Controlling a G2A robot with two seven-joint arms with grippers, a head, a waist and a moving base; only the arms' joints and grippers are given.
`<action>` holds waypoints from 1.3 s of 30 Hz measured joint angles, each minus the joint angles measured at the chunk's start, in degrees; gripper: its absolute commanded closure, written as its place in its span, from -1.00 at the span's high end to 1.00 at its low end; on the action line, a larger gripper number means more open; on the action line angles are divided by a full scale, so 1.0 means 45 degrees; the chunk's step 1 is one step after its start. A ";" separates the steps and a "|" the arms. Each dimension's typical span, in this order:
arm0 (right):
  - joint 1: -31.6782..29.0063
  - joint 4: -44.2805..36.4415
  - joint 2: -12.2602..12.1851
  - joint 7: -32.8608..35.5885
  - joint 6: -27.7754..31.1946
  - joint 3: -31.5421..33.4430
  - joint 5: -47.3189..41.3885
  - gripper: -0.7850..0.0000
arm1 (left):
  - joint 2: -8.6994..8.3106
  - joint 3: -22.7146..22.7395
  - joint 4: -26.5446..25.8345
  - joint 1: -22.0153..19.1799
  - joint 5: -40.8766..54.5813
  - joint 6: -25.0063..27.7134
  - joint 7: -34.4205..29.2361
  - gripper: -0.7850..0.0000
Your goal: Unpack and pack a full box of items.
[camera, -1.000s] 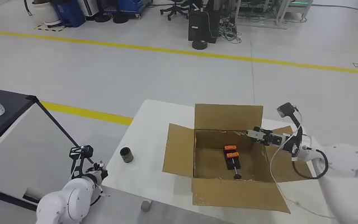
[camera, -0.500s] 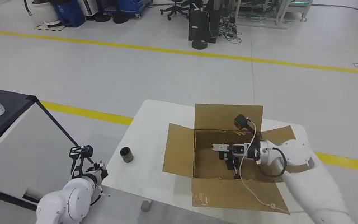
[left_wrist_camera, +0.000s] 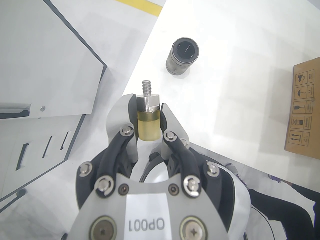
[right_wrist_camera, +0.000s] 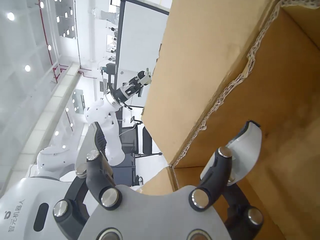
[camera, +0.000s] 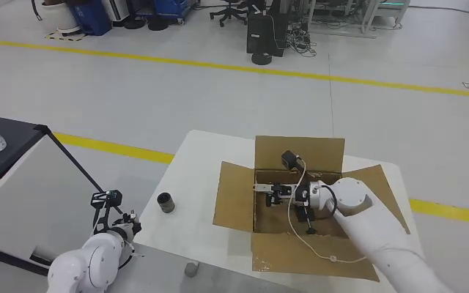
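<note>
Boxes: 1 — open cardboard box (camera: 233, 194), centre-right of top view, flaps out.
Cylinders: 1 — dark cylinder (left_wrist_camera: 182, 56) on table (camera: 194, 165), left of box, apart.
Left tool (left_wrist_camera: 147, 106): clamped on 1 threaded stud (left_wrist_camera: 148, 123), lower left.
Right tool (right_wrist_camera: 174, 124): fingers apart, at box's left wall.
Room: white table, grey floor, yellow lines.

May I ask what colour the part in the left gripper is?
Yellowish part with silver threaded end; left wrist view.
</note>
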State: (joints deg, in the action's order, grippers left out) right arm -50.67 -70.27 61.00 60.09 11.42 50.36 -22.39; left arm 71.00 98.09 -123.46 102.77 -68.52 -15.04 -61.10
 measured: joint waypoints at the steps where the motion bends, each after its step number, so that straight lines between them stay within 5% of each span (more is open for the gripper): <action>1: 0.0121 0.0161 0.0088 -0.0094 0.0072 -0.0161 0.0024 1.00 | 0.0000 0.0000 0.0000 0.0000 0.0000 0.0000 0.0000 -1.00; 39: 0.2583 0.4105 0.2858 -0.0350 0.1857 -0.2853 -0.2161 1.00 | 0.0000 0.0000 0.0000 0.0000 0.0000 0.0000 0.0000 -1.00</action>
State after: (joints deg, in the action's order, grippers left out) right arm -39.05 -51.80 73.86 58.51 19.78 37.52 -32.11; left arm 71.00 98.09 -123.46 102.77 -68.52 -15.04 -61.10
